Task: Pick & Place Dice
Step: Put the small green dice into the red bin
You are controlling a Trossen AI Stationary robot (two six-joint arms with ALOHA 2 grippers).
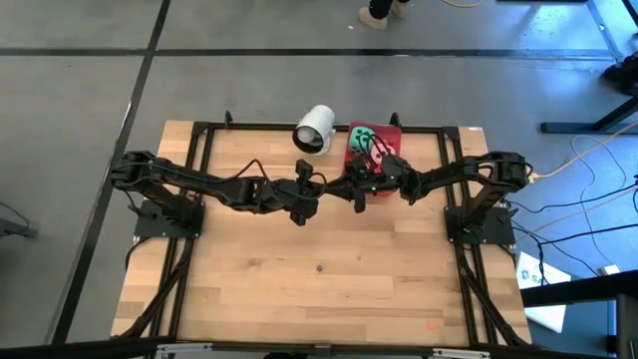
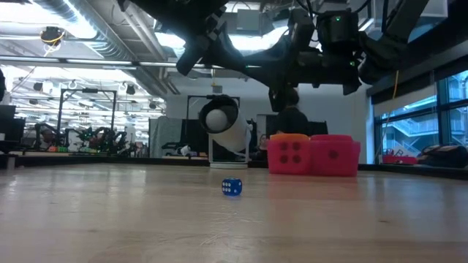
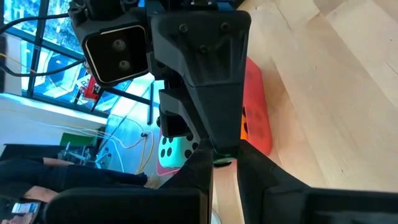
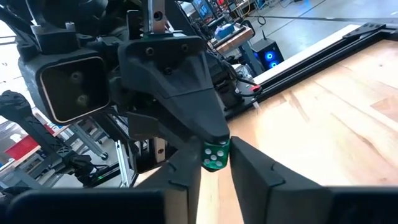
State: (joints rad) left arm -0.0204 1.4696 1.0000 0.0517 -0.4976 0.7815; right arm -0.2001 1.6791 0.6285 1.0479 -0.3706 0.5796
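**Green die gripped in mid-air by both tools**

Currently both arms reach inward and meet above the middle of the desk (image 1: 299, 289), slightly toward 12 o'clock in the high view. The left tool (image 1: 302, 206) comes in from 9 o'clock and the right tool (image 1: 359, 194) from 3 o'clock.

- Green die (image 4: 216, 155): off the desk, up between the two tools. In the right wrist view it sits between the right tool's own two fingers (image 4: 186, 177), white pips facing the camera. The tip of the left tool presses on it from the opposite side.
- Right tool: clenched around the green die, fingers on both flanks.
- Left tool: clenched, with only a narrow gap between its fingers and a sliver of green at their tips.
- Red tray (image 1: 391, 133): at the desk's 1 o'clock edge.
- Red die (image 2: 289, 156) and pink die (image 2: 335, 158): touching, side by side, in the low view.
- White cup (image 1: 315, 128): tilted on a stand at 12 o'clock, just beside the tray.
- Small blue die (image 2: 232, 187): alone on the bare wood, well apart from the others, toward 6 o'clock of the tools.
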